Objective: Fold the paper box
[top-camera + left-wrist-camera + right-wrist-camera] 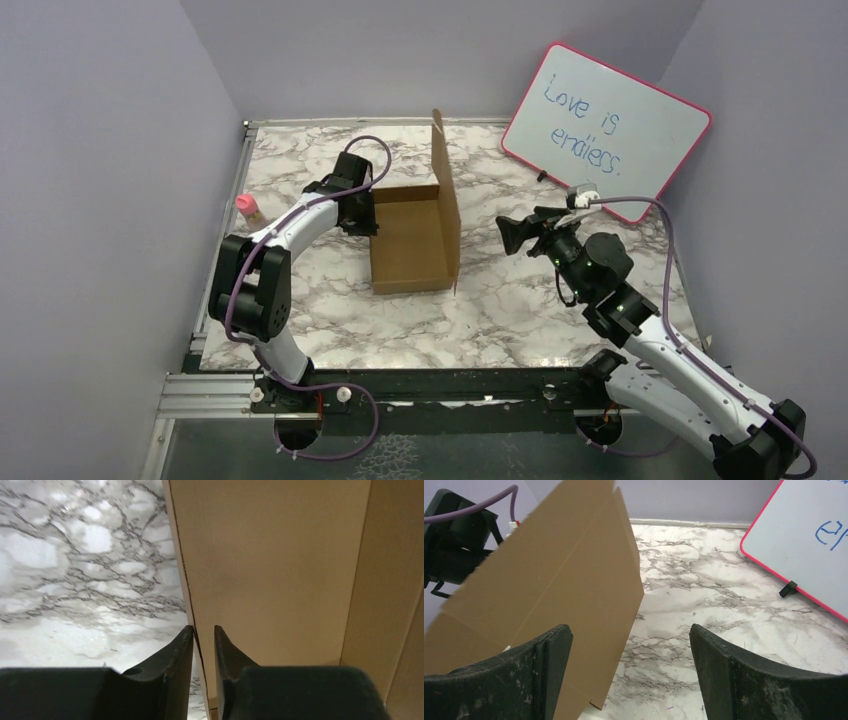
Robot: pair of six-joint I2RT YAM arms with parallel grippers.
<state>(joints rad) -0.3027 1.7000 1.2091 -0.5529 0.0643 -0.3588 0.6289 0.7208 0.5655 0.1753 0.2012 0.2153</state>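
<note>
Left pincer (203, 628) straddles the left wall of the paper box (270, 555), its fingers narrowly parted; whether it clamps the wall cannot be told. Right pincer (629, 628) is spread wide and empty, just right of the upright lid. The box sits mid-table (520, 310).

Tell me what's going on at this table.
Two robot arms are folding a brown cardboard box on the marble table. The box is half made: its tray is formed and the lid stands upright on the right side. The left fingers straddle the tray's left wall, one on each side, nearly closed; whether they pinch it is unclear. The right fingers are wide open beside the lid and hold nothing. A whiteboard leans at the back.
</note>
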